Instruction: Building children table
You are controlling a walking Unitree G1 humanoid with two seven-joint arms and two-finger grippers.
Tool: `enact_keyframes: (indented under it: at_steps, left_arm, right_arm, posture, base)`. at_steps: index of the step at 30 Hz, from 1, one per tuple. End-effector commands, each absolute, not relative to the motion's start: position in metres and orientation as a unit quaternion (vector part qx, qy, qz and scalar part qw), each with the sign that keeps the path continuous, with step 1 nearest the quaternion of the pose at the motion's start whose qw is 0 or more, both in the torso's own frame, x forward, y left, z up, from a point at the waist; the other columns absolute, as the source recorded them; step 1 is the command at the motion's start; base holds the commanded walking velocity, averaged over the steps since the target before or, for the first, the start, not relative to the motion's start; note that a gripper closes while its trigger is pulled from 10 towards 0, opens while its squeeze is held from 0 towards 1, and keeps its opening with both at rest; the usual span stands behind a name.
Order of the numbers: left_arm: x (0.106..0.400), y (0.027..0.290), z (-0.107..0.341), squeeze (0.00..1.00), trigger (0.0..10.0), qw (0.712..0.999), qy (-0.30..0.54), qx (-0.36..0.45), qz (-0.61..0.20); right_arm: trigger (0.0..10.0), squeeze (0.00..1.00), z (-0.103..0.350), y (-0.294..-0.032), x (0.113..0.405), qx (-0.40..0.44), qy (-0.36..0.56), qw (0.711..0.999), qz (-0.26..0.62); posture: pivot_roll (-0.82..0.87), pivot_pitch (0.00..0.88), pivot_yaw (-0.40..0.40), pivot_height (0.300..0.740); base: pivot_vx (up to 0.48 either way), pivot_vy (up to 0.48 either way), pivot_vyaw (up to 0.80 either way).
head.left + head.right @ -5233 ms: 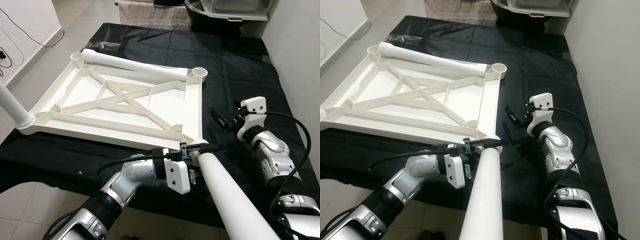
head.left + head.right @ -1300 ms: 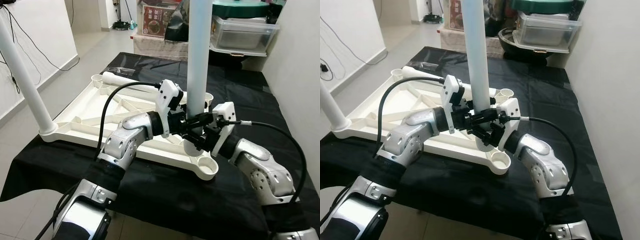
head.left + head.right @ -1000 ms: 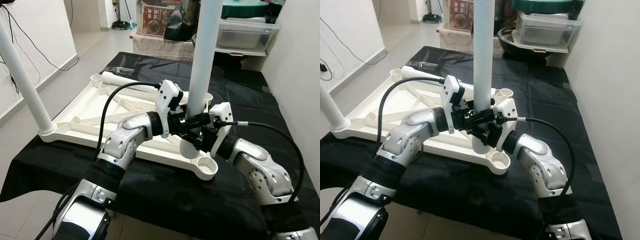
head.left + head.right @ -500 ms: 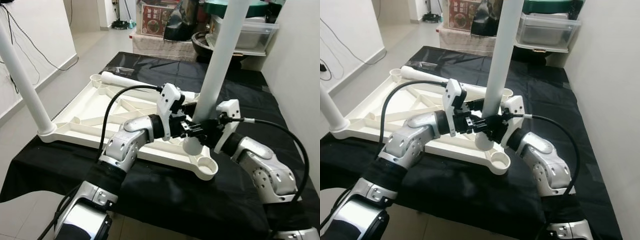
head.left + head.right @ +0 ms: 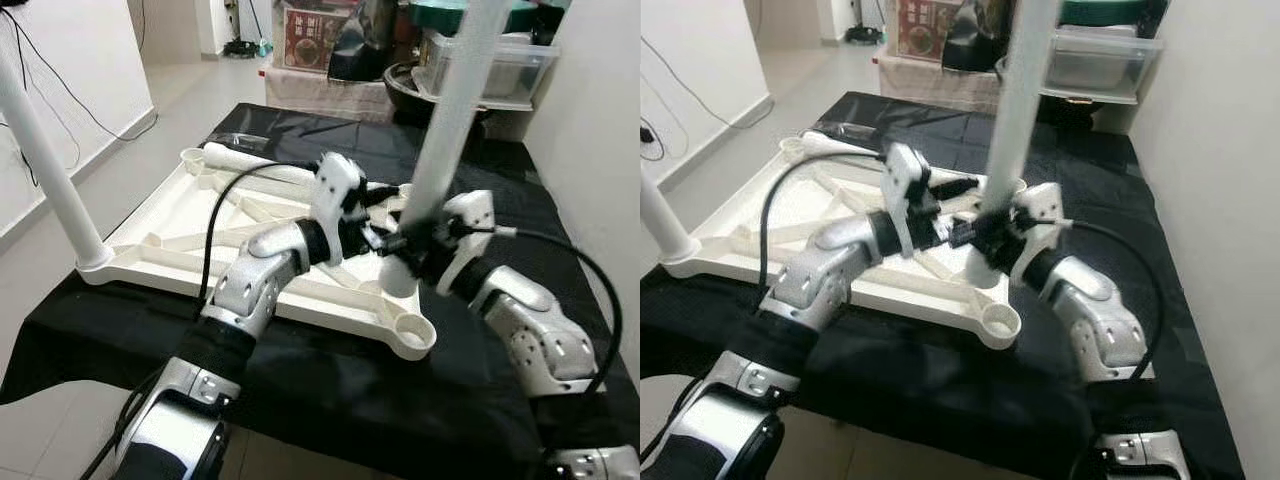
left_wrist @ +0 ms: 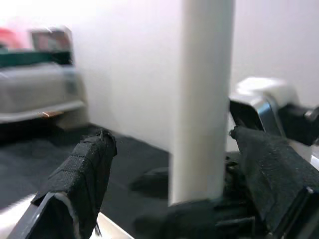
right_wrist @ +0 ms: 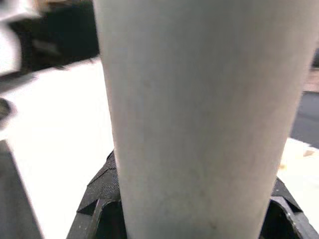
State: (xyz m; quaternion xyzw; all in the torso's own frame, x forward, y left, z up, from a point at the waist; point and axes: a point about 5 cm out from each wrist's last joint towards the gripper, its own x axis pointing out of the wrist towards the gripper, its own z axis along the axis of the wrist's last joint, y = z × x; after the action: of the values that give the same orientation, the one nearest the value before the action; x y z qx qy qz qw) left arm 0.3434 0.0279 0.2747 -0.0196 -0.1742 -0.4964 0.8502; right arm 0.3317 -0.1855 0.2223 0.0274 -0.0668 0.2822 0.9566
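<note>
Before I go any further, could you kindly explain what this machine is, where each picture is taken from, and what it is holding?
This is a humanoid robot with two silver arms, each ending in two black fingers. The two wide pictures come from cameras on its head, looking down; the two close-ups come from cameras on its wrists. On the black cloth lies an upside-down white tabletop, with one leg already standing in a corner and another leg lying along the far edge. The right gripper is closed around a third white leg, held tilted above the tabletop. The left gripper is open beside the same leg, not clamping it.
</note>
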Motion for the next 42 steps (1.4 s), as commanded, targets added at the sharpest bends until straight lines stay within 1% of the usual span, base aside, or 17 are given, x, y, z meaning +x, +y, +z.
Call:
enact_keyframes:
  at_steps: [1,6,8,11,13,15,18,20,21,22,24,27,32,33,34,35,42]
  left_arm:
    - [0.346,0.032,0.280,0.00,10.0,0.858,-0.186,-0.018,-0.478]
    - [0.345,0.047,0.289,0.00,10.0,0.877,-0.211,-0.019,-0.432]
    - [0.340,0.049,0.276,0.00,10.0,0.880,-0.196,-0.017,-0.433]
    - [0.333,0.047,0.258,0.00,10.0,0.876,-0.167,-0.008,-0.452]
    - [0.333,0.047,0.258,0.00,10.0,0.876,-0.167,-0.008,-0.452]
    - [0.322,0.044,0.236,0.00,10.0,0.864,-0.127,-0.003,-0.487]
    - [0.318,0.043,0.226,0.00,10.0,0.861,-0.112,0.002,-0.497]
    - [0.313,0.040,0.209,0.00,10.0,0.858,-0.094,0.021,-0.505]
    - [0.313,0.040,0.209,0.00,10.0,0.858,-0.094,0.021,-0.505]
    - [0.312,0.039,0.200,0.00,10.0,0.856,-0.083,0.033,-0.509]
    - [0.312,0.039,0.200,0.00,10.0,0.856,-0.083,0.033,-0.509]
    - [0.313,0.037,0.197,0.00,10.0,0.856,-0.078,0.042,-0.509]
    - [0.314,0.037,0.197,0.00,10.0,0.858,-0.079,0.045,-0.506]
    - [0.314,0.035,0.199,0.23,10.0,0.858,-0.083,0.051,-0.504]
    - [0.314,0.035,0.199,0.23,10.0,0.858,-0.083,0.051,-0.504]
    - [0.313,0.033,0.203,1.00,10.0,0.857,-0.090,0.058,-0.504]
    - [0.311,0.029,0.202,1.00,10.0,0.855,-0.094,0.079,-0.503]
  right_arm:
    - [0.0,0.00,0.228,-0.194,0.336,0.025,-0.083,0.964,0.251]
    - [0.0,0.00,0.241,-0.209,0.346,0.031,-0.110,0.975,0.191]
    - [0.0,0.00,0.250,-0.214,0.350,0.044,-0.127,0.976,0.169]
    - [0.0,0.00,0.258,-0.216,0.352,0.060,-0.141,0.974,0.169]
    - [0.0,0.00,0.258,-0.216,0.352,0.060,-0.141,0.974,0.169]
    - [0.0,0.00,0.266,-0.213,0.351,0.067,-0.155,0.968,0.185]
    - [0.0,0.00,0.271,-0.210,0.350,0.072,-0.161,0.965,0.192]
    - [0.0,0.00,0.278,-0.198,0.346,0.087,-0.169,0.954,0.232]
    - [0.0,0.00,0.278,-0.198,0.346,0.087,-0.169,0.954,0.232]
    - [0.0,0.00,0.279,-0.184,0.339,0.094,-0.168,0.940,0.283]
    - [0.0,0.00,0.279,-0.184,0.339,0.094,-0.168,0.940,0.283]
    - [0.0,0.00,0.274,-0.162,0.325,0.095,-0.152,0.919,0.352]
    - [0.0,0.00,0.270,-0.157,0.322,0.092,-0.144,0.914,0.368]
    - [0.0,0.00,0.264,-0.152,0.318,0.087,-0.133,0.909,0.386]
    - [0.0,0.00,0.264,-0.152,0.318,0.087,-0.133,0.909,0.386]
    - [0.0,0.00,0.255,-0.148,0.316,0.075,-0.118,0.907,0.397]
    - [0.0,0.00,0.249,-0.148,0.318,0.065,-0.108,0.909,0.397]
  posture:
    - [0.08,0.015,-0.069,0.740]
    - [0.08,0.018,-0.075,0.740]
    - [0.08,0.021,-0.073,0.740]
    - [0.08,0.023,-0.079,0.740]
    - [0.08,0.023,-0.079,0.740]
    - [0.08,0.023,-0.079,0.740]
    - [0.08,0.025,-0.077,0.740]
    - [0.08,0.026,-0.077,0.740]
    - [0.08,0.026,-0.077,0.740]
    - [0.08,0.026,-0.077,0.740]
    - [0.08,0.026,-0.077,0.740]
    - [0.07,0.029,-0.078,0.740]
    - [0.07,0.028,-0.077,0.740]
    - [0.07,0.030,-0.077,0.740]
    - [0.07,0.030,-0.077,0.740]
    - [0.07,0.030,-0.077,0.740]
    - [0.08,0.033,-0.077,0.740]
  base:
    - [0.000,0.000,0.00]
    - [0.000,0.000,0.00]
    - [0.000,0.000,0.00]
    - [0.000,0.000,0.00]
    - [0.000,0.000,0.00]
    - [0.000,0.000,0.00]
    - [0.000,0.000,0.00]
    - [0.000,0.000,0.00]
    - [0.000,0.000,0.00]
    - [0.000,0.000,0.00]
    - [0.000,0.000,0.00]
    - [0.000,0.000,0.00]
    - [0.000,0.000,0.00]
    - [0.000,0.000,0.00]
    - [0.000,0.000,0.00]
    - [0.000,0.000,0.00]
    - [0.000,0.000,0.00]
